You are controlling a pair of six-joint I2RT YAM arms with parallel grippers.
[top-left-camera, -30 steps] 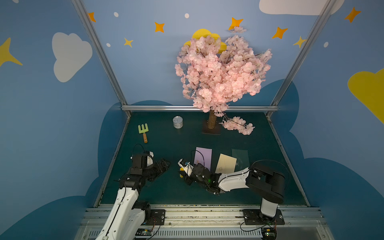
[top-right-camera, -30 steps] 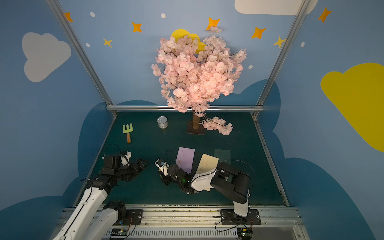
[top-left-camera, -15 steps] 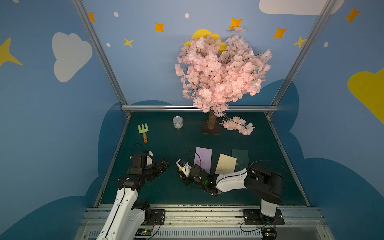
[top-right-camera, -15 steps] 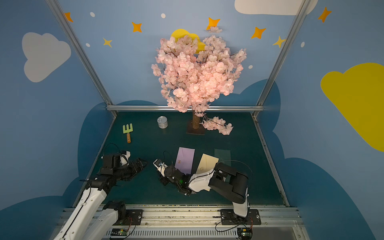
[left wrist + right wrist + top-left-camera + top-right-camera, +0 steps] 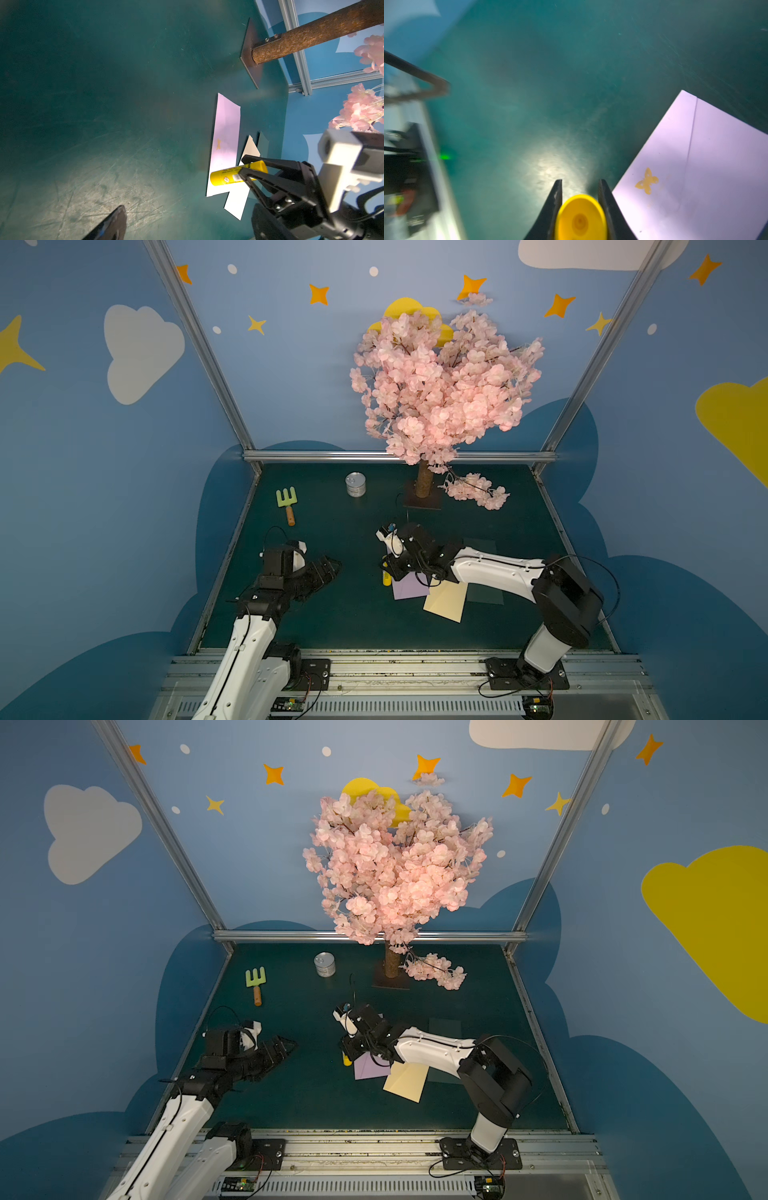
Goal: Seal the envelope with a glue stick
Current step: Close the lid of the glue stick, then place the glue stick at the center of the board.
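Lettering on the glue stick [image 5: 227,176] is too fine to read: in the left wrist view its label shows only lines of tiny print, a small barcode and a red-ringed warning sign on the yellow barrel. The right claw [image 5: 241,165] pinches the stick across its barrel. In the right wrist view the black fingers [image 5: 555,203] press on both sides of its round yellow end, which the frame's edge cuts off. The stick hangs at the left edge of the lilac envelope [image 5: 695,166]; whether its lower end touches paper or tabletop [image 5: 353,614] cannot be told. A small gold butterfly [image 5: 646,180] is printed on that envelope. In both top views the right arm [image 5: 494,568] covers much of the lilac envelope, and the stick shows only as a yellow sliver under the claw. A cream envelope [image 5: 446,599] overlaps the lilac one's corner. Beside it a dark green sheet [image 5: 484,593], partly under the arm, is close to the tabletop's colour and hard to outline. The left claw [image 5: 328,568] is spread wide and empty, well apart to the left; its own wrist view catches both fingertips at the frame's edge. At the back stand a tin [image 5: 355,484] with an unreadable label, a toy rake [image 5: 286,502] and a blossom tree [image 5: 440,385].
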